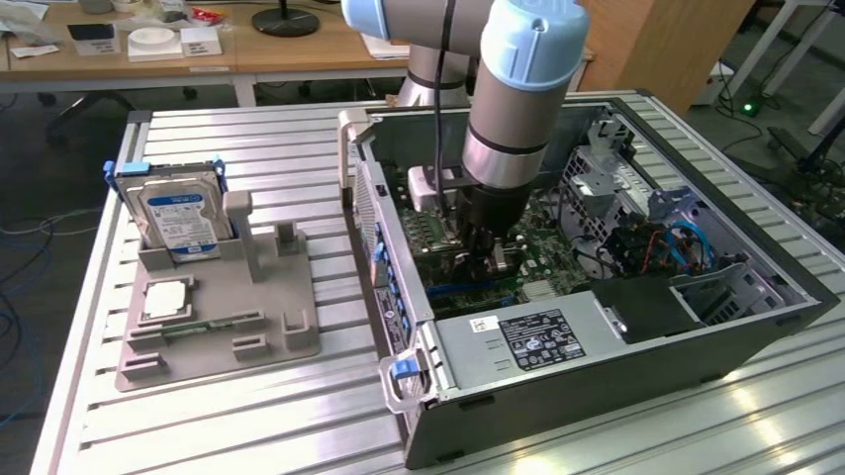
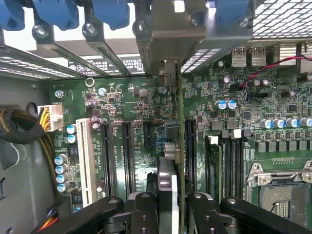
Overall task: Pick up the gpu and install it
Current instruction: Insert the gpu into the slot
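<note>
The fingers grasp the gpu edge-on, upright above the motherboard inside the computer case, right of centre in the exterior view.

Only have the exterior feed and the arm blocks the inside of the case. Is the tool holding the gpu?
Observer: Yes. In the wrist view the gpu is edge-on, clamped in the tool.
Operator: Where over the board?
Observer: It runs parallel to the black slots, well away from the white slot.
Operator: Seated?
Observer: Cannot tell from that angle. Its far end reaches the rear panel, under the blue latches.
</note>
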